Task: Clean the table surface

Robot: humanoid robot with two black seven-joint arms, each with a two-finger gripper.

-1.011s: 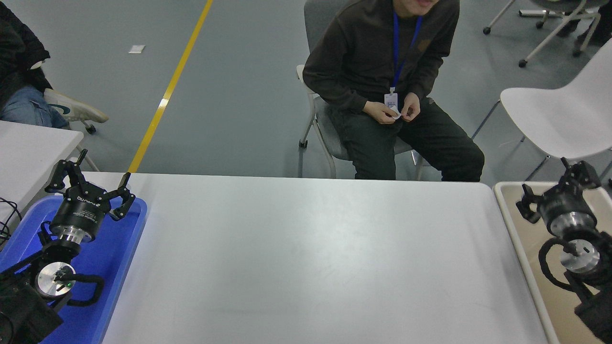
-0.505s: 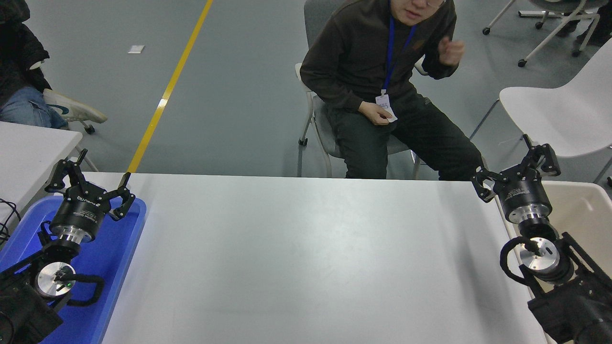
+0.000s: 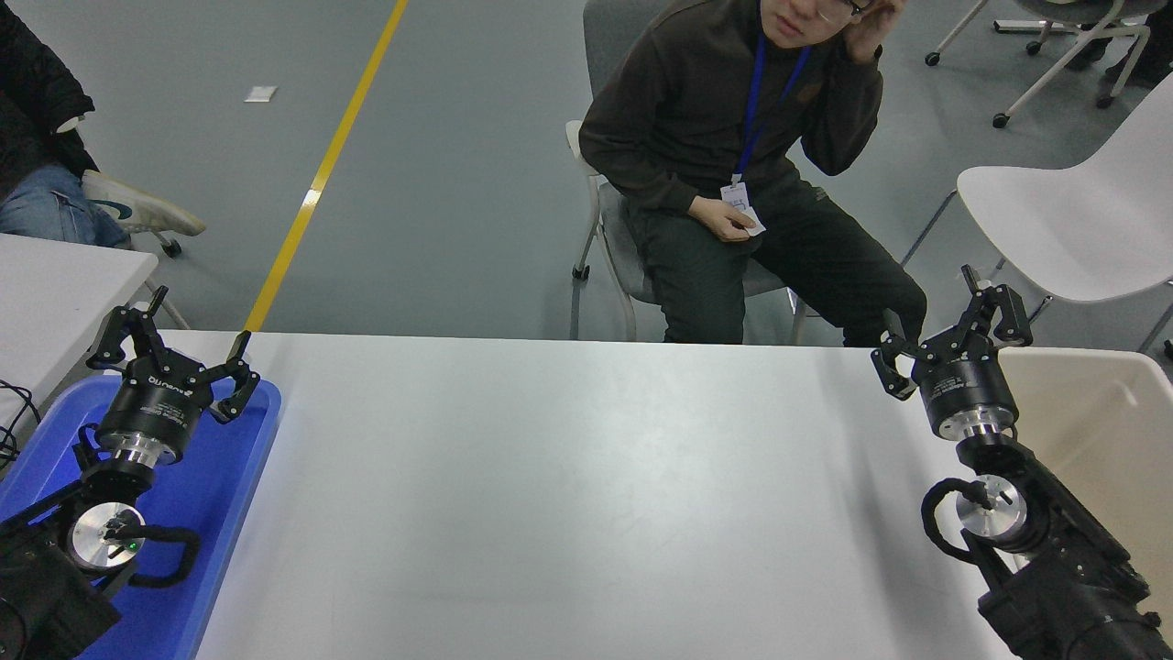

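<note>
White table surface (image 3: 568, 495) between trays

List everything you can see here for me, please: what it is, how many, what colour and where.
Large matte white rectangular tabletop: one, white, centre, nothing lying on it.
Blue plastic tray: one, blue, at the tabletop's left edge.
Beige plastic tray: one, beige, at the right edge.
Smaller white table: one, white, far left, partly seen.
White plastic chair: one, white, upper right.
Yellow floor line: one, yellow, on the grey floor.
Seated person: one, dark clothes, blue lanyard, beyond the far side.
Left gripper: one, black, above the blue tray, fingers spread.
Right gripper: one, black, over the far right corner, fingers spread.
</note>
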